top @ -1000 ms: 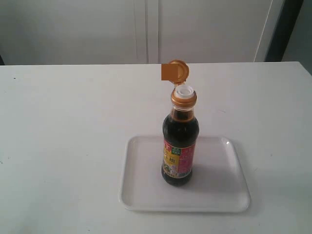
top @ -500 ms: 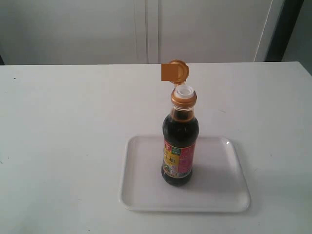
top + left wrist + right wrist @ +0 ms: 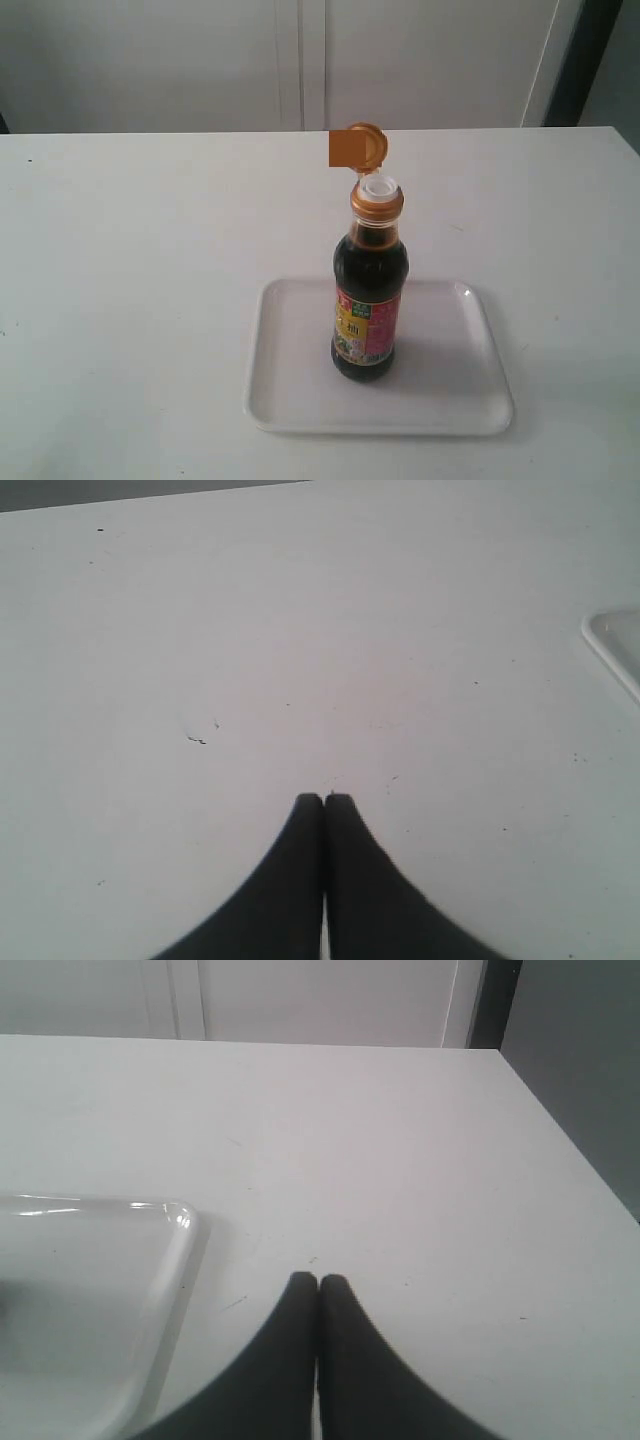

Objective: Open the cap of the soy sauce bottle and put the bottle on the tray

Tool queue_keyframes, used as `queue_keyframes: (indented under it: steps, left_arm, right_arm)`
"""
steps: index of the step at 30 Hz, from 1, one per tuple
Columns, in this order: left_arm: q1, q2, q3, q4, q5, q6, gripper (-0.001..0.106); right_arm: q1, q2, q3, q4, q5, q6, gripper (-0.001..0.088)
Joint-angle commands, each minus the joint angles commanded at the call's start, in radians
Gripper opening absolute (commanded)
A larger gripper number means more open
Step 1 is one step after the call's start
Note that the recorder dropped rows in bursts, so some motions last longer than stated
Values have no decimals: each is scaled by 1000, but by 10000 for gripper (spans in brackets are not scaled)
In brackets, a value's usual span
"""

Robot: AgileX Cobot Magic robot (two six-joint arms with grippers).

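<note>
On the plain white table (image 3: 140, 300), note that the left gripper (image 3: 323, 800) and right gripper (image 3: 317, 1280) are both clenched, empty, above bare surface. Outward, you see the flat white rectangular plastic tray (image 3: 470, 400). The clear glass soy sauce bottle (image 3: 368, 300) stands upright on it, golden-orange flip-top cap (image 3: 372, 175) hinged open.

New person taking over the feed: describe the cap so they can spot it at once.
Find the white tray on the white table; the soy sauce bottle stands upright on it. The cap tops its narrow neck: the only golden-orange thing there, lid flipped up and open, white spout showing.
</note>
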State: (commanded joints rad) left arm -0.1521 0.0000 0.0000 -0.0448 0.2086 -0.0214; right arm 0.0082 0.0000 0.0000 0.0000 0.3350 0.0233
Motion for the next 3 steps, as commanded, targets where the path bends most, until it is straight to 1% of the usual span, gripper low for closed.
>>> queue_keyframes:
  steps: [3]
  left_arm:
    - [0,0,0,0,0,0,0]
  right_arm:
    - [0,0,0,0,0,0,0]
